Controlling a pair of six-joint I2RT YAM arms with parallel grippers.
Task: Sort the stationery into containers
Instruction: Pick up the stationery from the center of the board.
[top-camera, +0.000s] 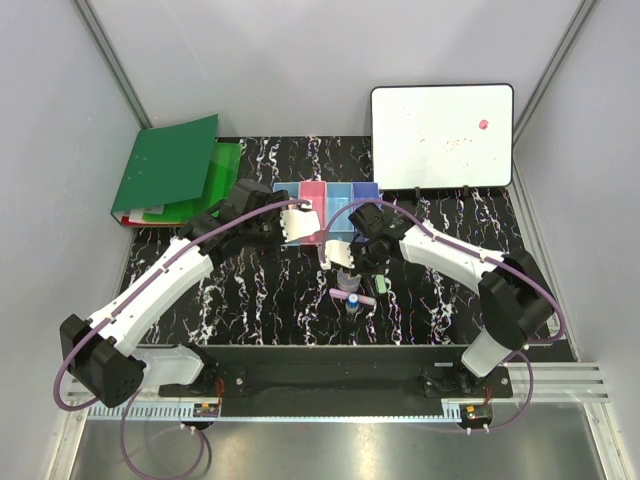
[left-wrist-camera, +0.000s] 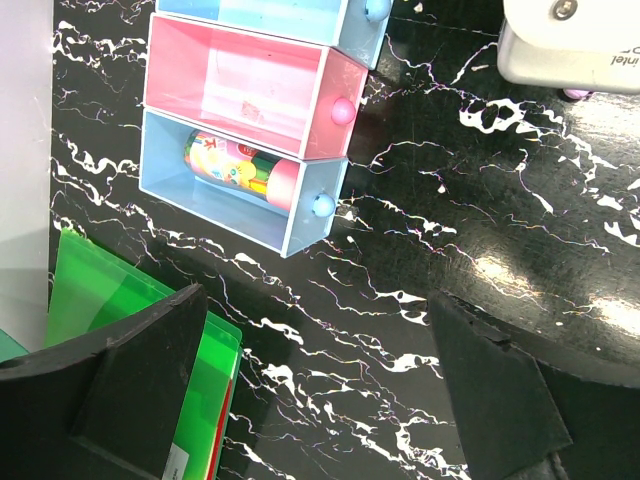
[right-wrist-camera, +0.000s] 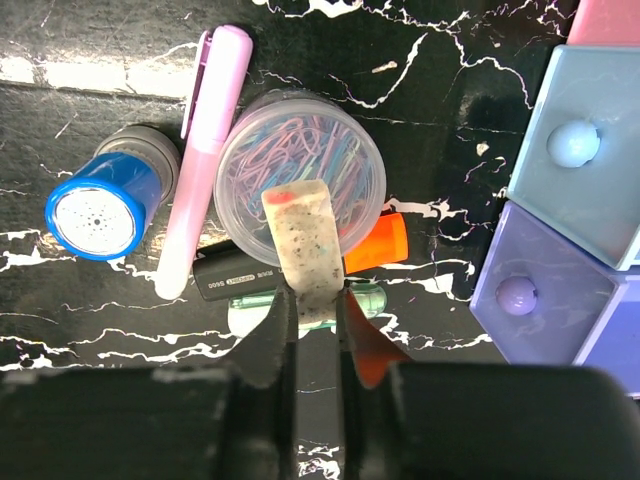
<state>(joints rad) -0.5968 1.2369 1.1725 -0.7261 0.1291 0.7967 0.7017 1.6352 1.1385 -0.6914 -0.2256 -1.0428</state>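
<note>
Four narrow bins stand in a row: light blue (top-camera: 284, 190), pink (top-camera: 313, 195), light blue (top-camera: 340, 195) and violet (top-camera: 365, 191). My right gripper (right-wrist-camera: 315, 305) is shut on a speckled eraser (right-wrist-camera: 303, 240) with a pink end, held above the stationery pile. Under it lie a round clear box of paper clips (right-wrist-camera: 300, 150), a pink marker (right-wrist-camera: 205, 150), a black stick with an orange cap (right-wrist-camera: 378, 245), a green pen (right-wrist-camera: 372, 298) and a blue-topped stamp (right-wrist-camera: 100, 205). My left gripper (left-wrist-camera: 320, 400) is open and empty beside the bins. The near light blue bin (left-wrist-camera: 190, 200) holds a colourful tube (left-wrist-camera: 245, 165).
Green binders (top-camera: 170, 165) lie at the back left, their edge beside my left fingers (left-wrist-camera: 110, 300). A whiteboard (top-camera: 442, 122) stands at the back right. The pink bin (left-wrist-camera: 240, 85) holds almost nothing. The violet bin's front (right-wrist-camera: 530, 290) is just behind the pile.
</note>
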